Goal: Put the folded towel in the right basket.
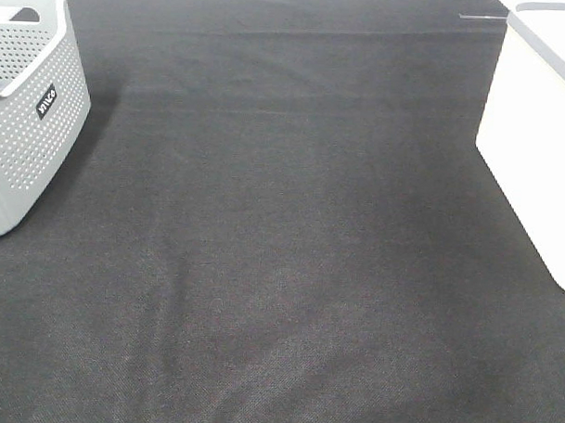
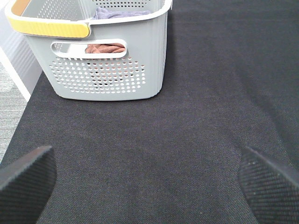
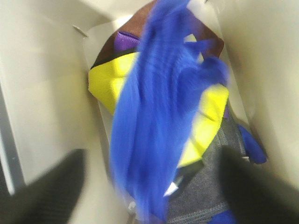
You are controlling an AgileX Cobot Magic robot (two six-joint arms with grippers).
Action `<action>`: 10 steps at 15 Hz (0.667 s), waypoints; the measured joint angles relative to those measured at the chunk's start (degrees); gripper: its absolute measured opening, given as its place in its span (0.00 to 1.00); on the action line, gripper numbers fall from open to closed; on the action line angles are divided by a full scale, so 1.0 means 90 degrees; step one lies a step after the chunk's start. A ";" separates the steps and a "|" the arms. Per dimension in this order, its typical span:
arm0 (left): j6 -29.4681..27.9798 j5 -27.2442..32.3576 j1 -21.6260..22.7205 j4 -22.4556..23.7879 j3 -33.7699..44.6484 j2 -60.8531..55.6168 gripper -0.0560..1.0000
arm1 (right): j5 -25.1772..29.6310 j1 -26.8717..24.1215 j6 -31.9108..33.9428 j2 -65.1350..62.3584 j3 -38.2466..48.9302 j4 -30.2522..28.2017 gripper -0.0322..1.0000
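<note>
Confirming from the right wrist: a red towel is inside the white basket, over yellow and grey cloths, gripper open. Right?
Not quite. The towel is blue, not red. The right wrist view shows it, blurred, inside the white basket over the yellow cloth and grey cloth, with the right gripper open.

The setting looks like a robotics test bench staged as a laundry corner, not a lived-in home. The worktop (image 1: 290,267) is covered edge to edge in plain black fabric. A grey perforated plastic basket (image 1: 30,138) with a yellow handle (image 2: 46,23) stands at its left edge and a white basket (image 1: 535,155) at its right. Both hold cloths (image 3: 105,81) in mixed colours. Beside the worktop, the left wrist view shows grey office-style carpet (image 2: 10,109) and a white edge strip (image 2: 16,74).
</note>
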 joint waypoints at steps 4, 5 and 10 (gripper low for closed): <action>0.0000 0.0000 0.0000 0.0000 0.0000 0.0000 0.99 | 0.0000 0.0006 0.0025 0.0013 0.0000 0.0051 0.98; 0.0000 0.0000 0.0000 0.0000 0.0000 0.0000 0.99 | -0.0006 0.0032 0.0032 0.0006 0.0000 0.0146 0.98; 0.0000 0.0000 0.0000 0.0000 0.0000 0.0000 0.99 | -0.0006 0.1522 0.0306 -0.0573 0.0000 -0.0095 0.98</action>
